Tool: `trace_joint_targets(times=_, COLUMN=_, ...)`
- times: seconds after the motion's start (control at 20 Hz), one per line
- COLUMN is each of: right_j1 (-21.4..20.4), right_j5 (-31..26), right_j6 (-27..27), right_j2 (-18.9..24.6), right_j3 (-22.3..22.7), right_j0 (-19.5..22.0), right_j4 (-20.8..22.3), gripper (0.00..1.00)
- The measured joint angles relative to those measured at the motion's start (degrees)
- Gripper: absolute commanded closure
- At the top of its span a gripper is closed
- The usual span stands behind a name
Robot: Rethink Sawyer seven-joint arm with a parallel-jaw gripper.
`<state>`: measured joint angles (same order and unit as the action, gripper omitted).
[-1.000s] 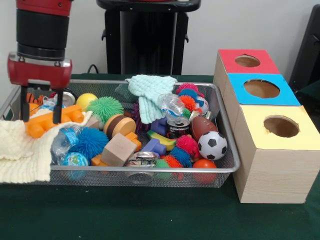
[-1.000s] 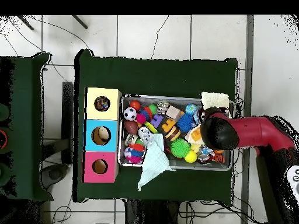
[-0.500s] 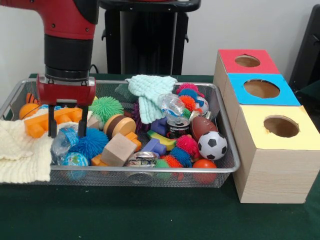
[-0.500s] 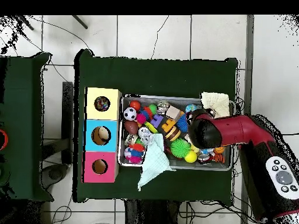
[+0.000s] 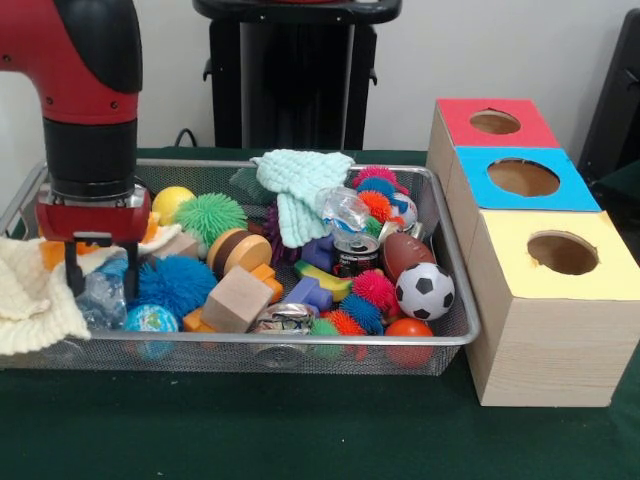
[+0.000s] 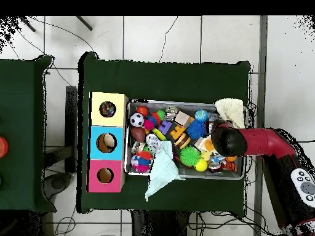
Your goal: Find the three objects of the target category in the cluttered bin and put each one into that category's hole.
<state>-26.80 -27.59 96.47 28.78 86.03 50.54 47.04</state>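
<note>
The wire-mesh bin [image 5: 455,325] is bright metal. A matt green cloth covers the tabletop [image 5: 300,430]. The sorting boxes [image 5: 545,330] show pale wood grain. The knitted cream cloth [image 5: 30,300] looks soft; the soccer ball [image 5: 424,291] is glossy.

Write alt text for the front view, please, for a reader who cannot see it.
A red robot arm lowers its open pincer into the left end of a wire bin crowded with balls, blocks and cloths, astride a crumpled plastic bottle. Three boxes with round holes stand at the right.

A wire mesh bin [image 5: 455,330] heaped with toys sits beside three wooden boxes with yellow [image 5: 560,255], blue [image 5: 522,178] and red [image 5: 494,122] holed tops.
</note>
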Motion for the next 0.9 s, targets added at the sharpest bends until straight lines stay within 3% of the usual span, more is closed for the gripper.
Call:
trace_joint_targets(times=0.4, right_j1=2.6, right_j5=0.0, right_j6=0.0, right_j2=0.2, right_j3=-0.4, right_j0=0.5, right_j4=-0.3, gripper=0.00)
trace_joint_targets(times=0.45, right_j1=2.7, right_j5=0.0, right_j6=0.0, right_j2=0.3, right_j3=-0.7, right_j0=0.5, right_j4=-0.3, gripper=1.00)
trace_joint_targets(times=0.9, right_j1=2.8, right_j5=0.6, right_j6=0.0, right_j2=0.8, right_j3=-0.7, right_j0=1.2, right_j4=-0.3, gripper=1.00)
